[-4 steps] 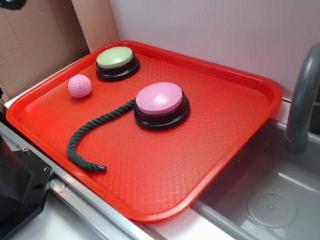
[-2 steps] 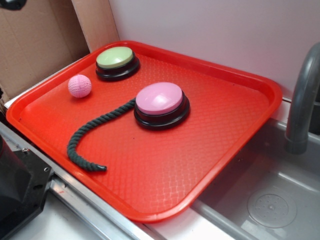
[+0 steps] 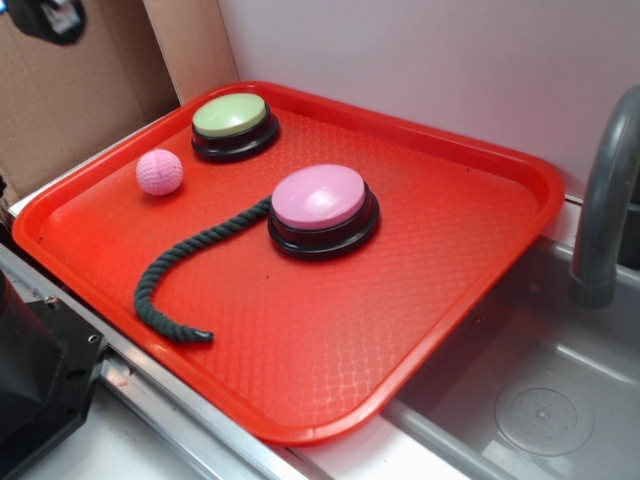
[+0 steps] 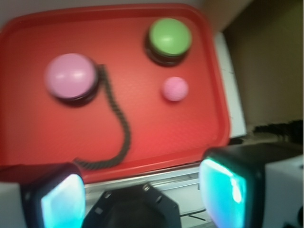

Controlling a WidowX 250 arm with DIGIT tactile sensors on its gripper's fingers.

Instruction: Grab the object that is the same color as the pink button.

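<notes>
A small pink knitted ball [image 3: 160, 172] [image 4: 175, 89] lies on the red tray [image 3: 420, 300] near its left side, in front of the green button. The pink button [image 3: 322, 207] [image 4: 71, 78], a pink dome on a black base, sits at the tray's middle. My gripper [image 4: 142, 194] is open, high above the tray's near edge, far from the ball, with nothing between its fingers [image 4: 227, 189]. In the exterior view only a dark part of the arm [image 3: 48, 17] shows at the top left corner.
A green dome button [image 3: 233, 126] [image 4: 169, 40] stands at the tray's back left. A dark green rope [image 3: 178, 268] [image 4: 119, 128] curls from the pink button toward the front edge. A grey sink [image 3: 540, 400] and faucet [image 3: 605, 200] are on the right, cardboard [image 3: 70, 100] on the left.
The dark part of the arm has come further into the top left corner of the exterior view. Ball, buttons and rope have not moved.
</notes>
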